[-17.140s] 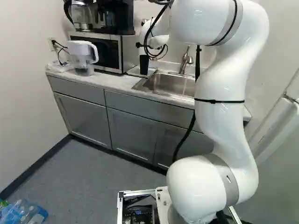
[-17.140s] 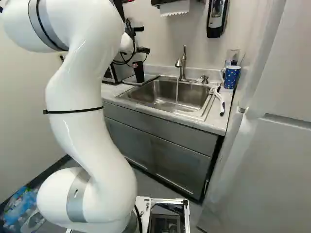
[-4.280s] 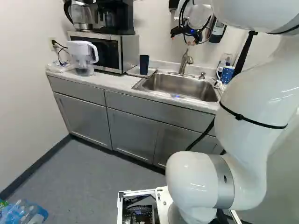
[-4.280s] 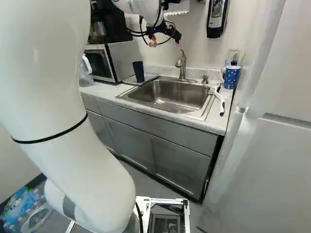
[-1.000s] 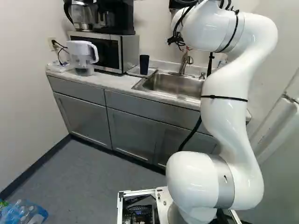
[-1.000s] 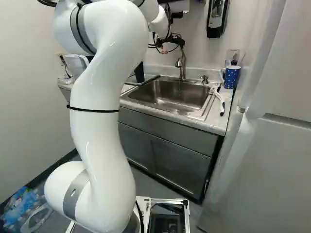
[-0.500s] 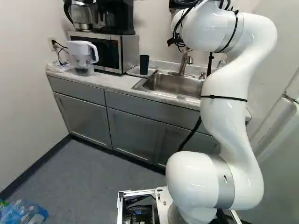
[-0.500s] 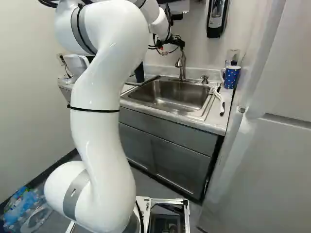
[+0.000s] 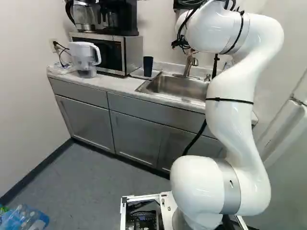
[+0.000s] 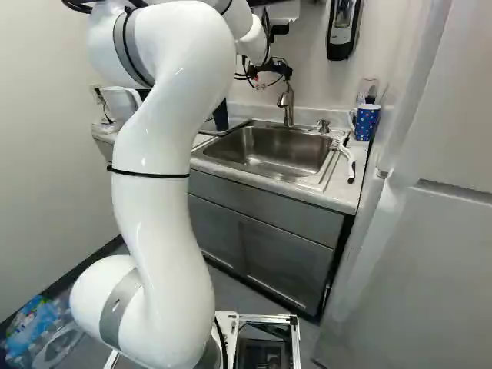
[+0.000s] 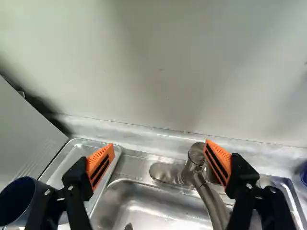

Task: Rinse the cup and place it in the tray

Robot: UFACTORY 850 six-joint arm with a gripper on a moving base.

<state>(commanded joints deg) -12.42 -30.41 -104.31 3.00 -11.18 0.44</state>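
Observation:
My gripper (image 10: 265,81) hangs just above the faucet (image 10: 287,108) at the back of the sink. In the wrist view the gripper (image 11: 160,144) has its orange pads wide apart, with nothing held; the metal faucet (image 11: 208,196) stands by one finger. The dark blue cup (image 9: 147,66) is upright on the tray (image 9: 137,74), between the microwave and the sink. Beside the other finger the wrist view shows part of the cup (image 11: 19,201) and the metal tray (image 11: 79,149). My arm partly covers both in the right base view.
The sink basin (image 10: 265,146) lies below the gripper. A brush (image 10: 348,163) and a blue dotted mug (image 10: 366,121) are at its far side. A pitcher (image 9: 85,58) and a microwave (image 9: 108,51) stand on the counter. A soap dispenser (image 10: 340,31) hangs on the wall.
My gripper has stayed at the faucet over the last second, still open. A faint trickle under the spout no longer shows. The cup and the base have not moved.

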